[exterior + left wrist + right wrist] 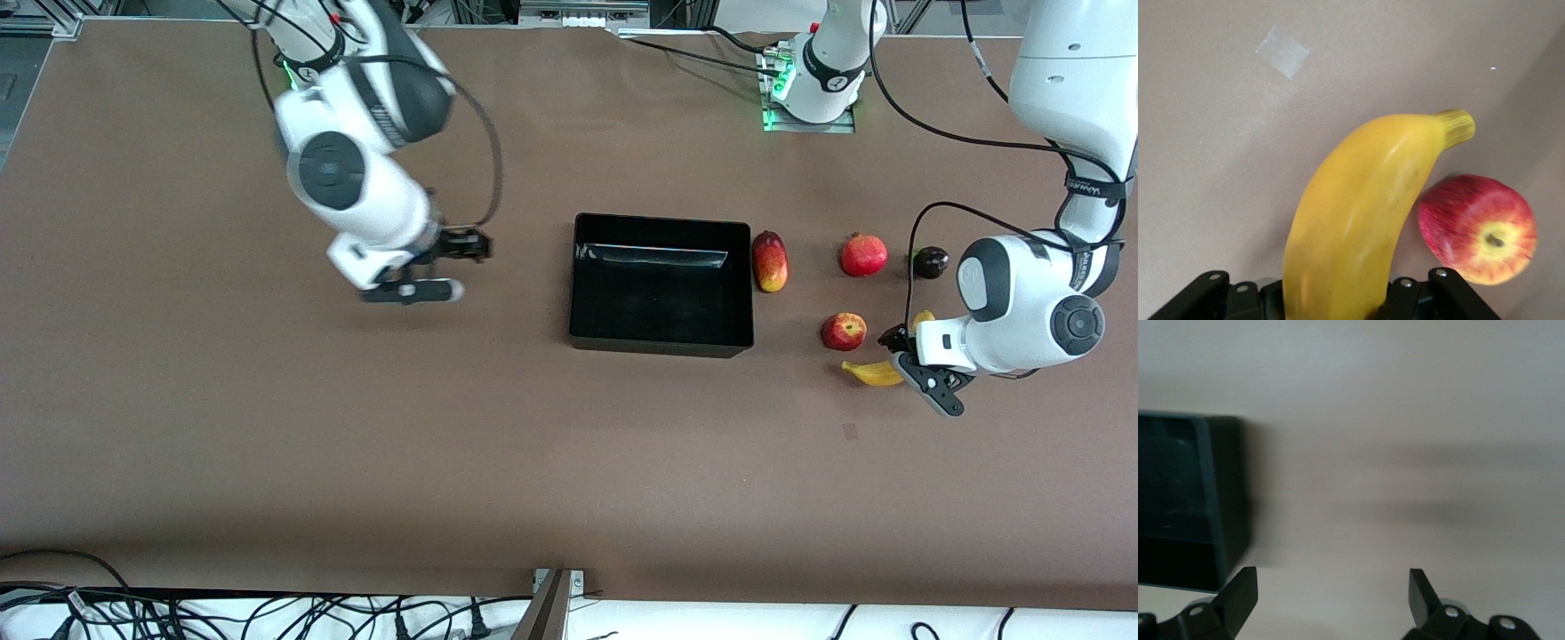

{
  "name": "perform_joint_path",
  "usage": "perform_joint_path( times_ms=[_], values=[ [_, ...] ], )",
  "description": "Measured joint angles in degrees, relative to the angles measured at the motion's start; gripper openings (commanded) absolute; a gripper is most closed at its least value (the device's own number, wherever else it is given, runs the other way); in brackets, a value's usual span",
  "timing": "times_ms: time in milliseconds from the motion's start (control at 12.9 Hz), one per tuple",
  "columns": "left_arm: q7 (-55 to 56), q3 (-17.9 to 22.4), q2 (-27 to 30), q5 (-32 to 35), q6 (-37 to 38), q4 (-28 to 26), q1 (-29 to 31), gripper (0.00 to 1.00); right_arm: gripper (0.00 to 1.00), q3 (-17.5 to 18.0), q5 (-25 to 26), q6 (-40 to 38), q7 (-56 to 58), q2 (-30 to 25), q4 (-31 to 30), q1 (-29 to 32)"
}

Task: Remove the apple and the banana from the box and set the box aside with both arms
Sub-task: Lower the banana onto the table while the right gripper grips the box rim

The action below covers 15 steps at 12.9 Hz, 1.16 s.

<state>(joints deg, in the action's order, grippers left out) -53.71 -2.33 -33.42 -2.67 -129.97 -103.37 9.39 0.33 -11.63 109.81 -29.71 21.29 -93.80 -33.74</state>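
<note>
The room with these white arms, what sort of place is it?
Probably a robotics lab: two arms bolted to a brown table, loose cables along its edge, and fruit like a banana beside a black box for practice.

The box (661, 284) stood open-topped with nothing inside it, so entry from above was unobstructed. Between it and the right gripper (462, 251), whose fingers stood wide apart with nothing between them, lay bare table (356, 462). The crowded part was toward the left arm's end: an oblong red-yellow fruit (770, 260) sat just beside the box wall, then a crowned red fruit (863, 255) and a dark purple one (931, 262). The left gripper (900, 354) was shut and empty by the banana (1358, 233), with the apple (1478, 229) almost touching it (a tight squeeze there). The stretch nearer the front camera was open.
</note>
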Motion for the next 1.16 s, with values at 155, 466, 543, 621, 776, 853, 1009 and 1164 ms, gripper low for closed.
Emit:
perform_joint_path(
  times_ms=[155, 466, 543, 621, 776, 853, 1009, 1164],
  values=[
    [0.00, 0.53, -1.76, 0.00, -1.99, 0.08, 0.02, 0.00, 1.00, 0.06, -1.52, 8.36, -4.52, 4.27, -0.04, -6.22],
    [0.08, 0.93, -3.30, 0.00, -2.80, 0.23, 0.02, 1.00, 0.62, 0.08, -1.62, 25.30, -8.84, 13.67, 0.03, -10.95],
    [0.20, 0.95, -3.32, 0.00, -2.80, 0.23, 0.02, 1.00, 0.35, 0.08, -1.62, 27.58, -8.84, 15.40, 0.10, -11.83],
    [0.43, 0.99, -3.32, 0.00, -2.81, 0.26, 0.03, 1.00, 0.15, 0.09, -1.62, 28.59, -8.95, 16.63, 0.18, -12.80],
    [2.65, 1.16, -3.26, 0.00, -3.83, 0.53, 0.20, 1.00, 0.00, 0.07, -1.62, 29.12, -9.53, 17.84, 0.20, -13.80],
    [5.05, 1.20, -3.03, 0.00, -5.46, 0.60, 0.40, 1.00, 0.00, -0.08, -1.63, 29.13, -9.65, 18.03, 0.22, -13.77],
    [10.92, 1.31, -2.34, 0.00, -10.13, -0.82, 0.96, 1.00, 0.00, -0.58, -1.64, 29.13, -9.65, 18.04, 0.30, -13.56],
    [16.65, 1.37, -1.54, 0.00, -14.14, -5.29, 1.42, 1.00, 0.00, -0.87, -1.64, 29.07, -9.65, 18.03, 0.40, -13.44]
  ],
)
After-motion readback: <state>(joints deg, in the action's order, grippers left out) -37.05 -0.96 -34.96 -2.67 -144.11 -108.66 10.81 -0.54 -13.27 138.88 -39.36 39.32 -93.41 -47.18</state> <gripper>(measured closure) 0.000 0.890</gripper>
